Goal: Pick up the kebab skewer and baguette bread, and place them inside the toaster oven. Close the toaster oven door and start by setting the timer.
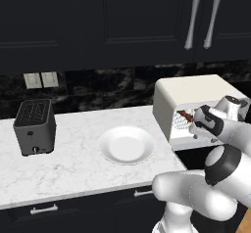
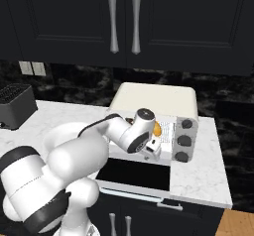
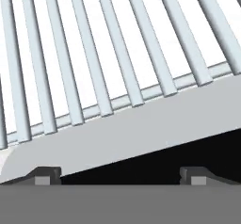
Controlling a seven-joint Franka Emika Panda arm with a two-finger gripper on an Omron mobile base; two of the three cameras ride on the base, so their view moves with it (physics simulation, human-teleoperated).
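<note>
Hand view: gripper (image 3: 120, 175) spread wide over wire rack (image 3: 117, 53). Base views: white marble counter (image 1: 73, 163); black cabinets (image 1: 98, 16).

Counter is holding one toaster oven (image 1: 188, 97), one slot toaster (image 1: 34, 125), one plate (image 1: 126, 145), one skewer (image 1: 186, 115), one baguette (image 2: 157, 129).

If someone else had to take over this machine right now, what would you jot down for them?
Gripper: open, holding nothing, at the mouth of the toaster oven, just over its wire rack.
Kebab skewer and baguette bread: both already inside on the rack.
Toaster oven door: folded down, open.
White plate: on the counter, nothing on it.
Done: both foods loaded.
Left: pull the arm out, close the door, turn the timer knob.
</note>
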